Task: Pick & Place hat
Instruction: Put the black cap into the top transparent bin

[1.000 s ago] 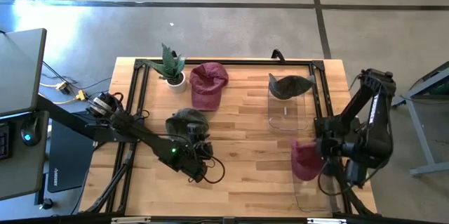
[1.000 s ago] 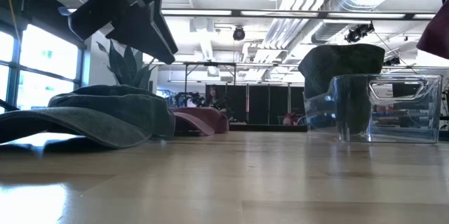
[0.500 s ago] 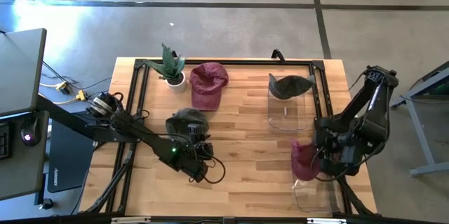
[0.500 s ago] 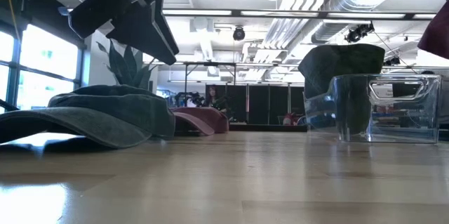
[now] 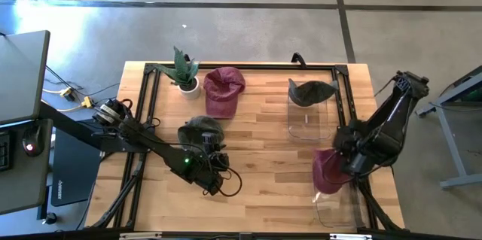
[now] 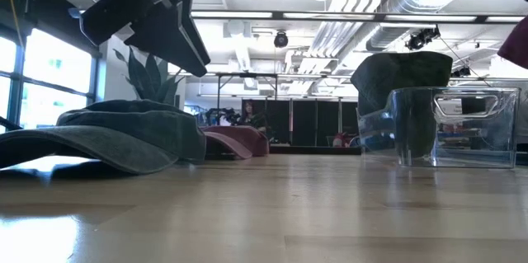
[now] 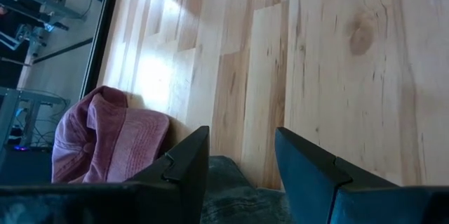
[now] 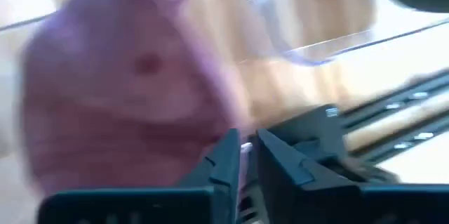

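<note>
A dark green hat (image 5: pixel 200 129) lies brim-down on the table left of centre; it also shows in the low view (image 6: pixel 107 135). My left gripper (image 7: pixel 242 157) is open and hovers just above it (image 6: pixel 165 24), clear of it. My right gripper (image 5: pixel 348 166) is closing beside a maroon hat (image 5: pixel 329 171) in a clear bin (image 5: pixel 337 208) at the near right. A second maroon hat (image 5: pixel 223 89) lies at the far middle. Another dark hat (image 5: pixel 310 91) sits in the far clear bin (image 5: pixel 308 123). My right gripper's two fingers are beside the maroon hat, with nothing between them, on the side toward the table's right edge. The hat rests beside and below the fingers, in the near clear bin. The picture is blurred.
A small potted plant (image 5: pixel 183 71) stands at the far left corner. A black frame (image 5: pixel 241 67) runs around the tabletop. Bare wood lies in the middle and near middle of the table (image 5: pixel 263 180).
My right arm has swung and tipped its wrist toward the table's far left, and the gripper has turned without the maroon hat. The hat stays resting in the near clear bin, in about the same place.
</note>
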